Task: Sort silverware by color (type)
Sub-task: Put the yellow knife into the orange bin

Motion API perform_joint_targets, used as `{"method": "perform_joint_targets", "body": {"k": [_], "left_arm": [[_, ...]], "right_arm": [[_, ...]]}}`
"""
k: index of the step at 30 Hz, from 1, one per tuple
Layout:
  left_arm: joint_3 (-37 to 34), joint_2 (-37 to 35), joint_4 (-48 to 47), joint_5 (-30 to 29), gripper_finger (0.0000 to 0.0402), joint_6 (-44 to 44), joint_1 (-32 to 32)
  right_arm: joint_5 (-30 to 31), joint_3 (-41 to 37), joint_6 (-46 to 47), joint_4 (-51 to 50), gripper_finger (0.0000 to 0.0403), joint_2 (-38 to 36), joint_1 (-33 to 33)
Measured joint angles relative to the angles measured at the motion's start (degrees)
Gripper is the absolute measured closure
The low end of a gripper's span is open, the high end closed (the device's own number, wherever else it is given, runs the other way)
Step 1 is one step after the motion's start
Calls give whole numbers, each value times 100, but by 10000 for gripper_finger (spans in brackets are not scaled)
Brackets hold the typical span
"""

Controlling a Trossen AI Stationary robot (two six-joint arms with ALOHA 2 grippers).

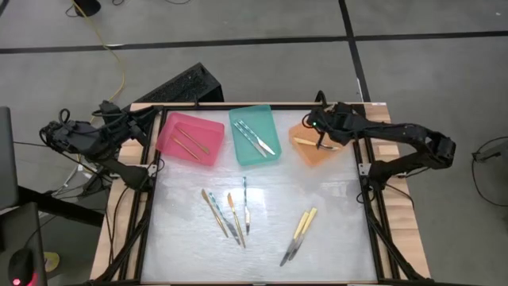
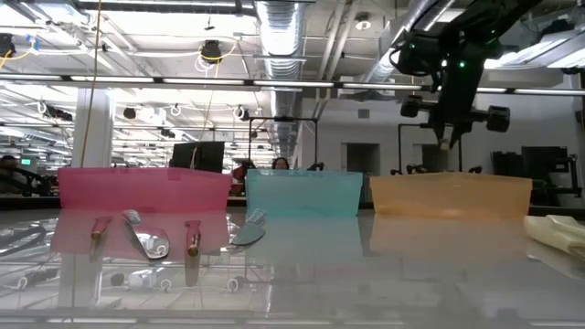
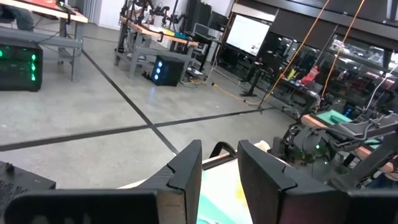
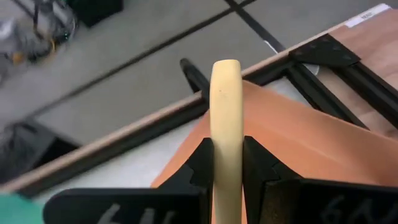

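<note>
Yellow-handled utensil (image 4: 225,118) pinched, right arm above orange tray (image 1: 321,151)

I am looking level across the table at three trays standing in a row at the far side: a pink tray (image 2: 143,187) on the left, a teal tray (image 2: 304,194) in the middle, an orange tray (image 2: 451,196) on the right. The right gripper (image 2: 447,139) is hanging just above the orange tray, its fingers pointing down. Nearer me on the left, some silverware (image 2: 146,239) is lying on the glossy surface, and a pale utensil (image 2: 558,231) is showing at the right edge.
</note>
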Motion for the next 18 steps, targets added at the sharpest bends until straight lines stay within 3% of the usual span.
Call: {"method": "perform_joint_targets", "body": {"k": [13, 18], "left_arm": [[-2, 0, -71, 8, 312, -236, 0], [-2, 0, -71, -18, 312, -236, 0]], "right_arm": [[66, -878, 2260, -126, 350, 0, 229], [35, -1065, 2544, -34, 350, 2, 244]]}}
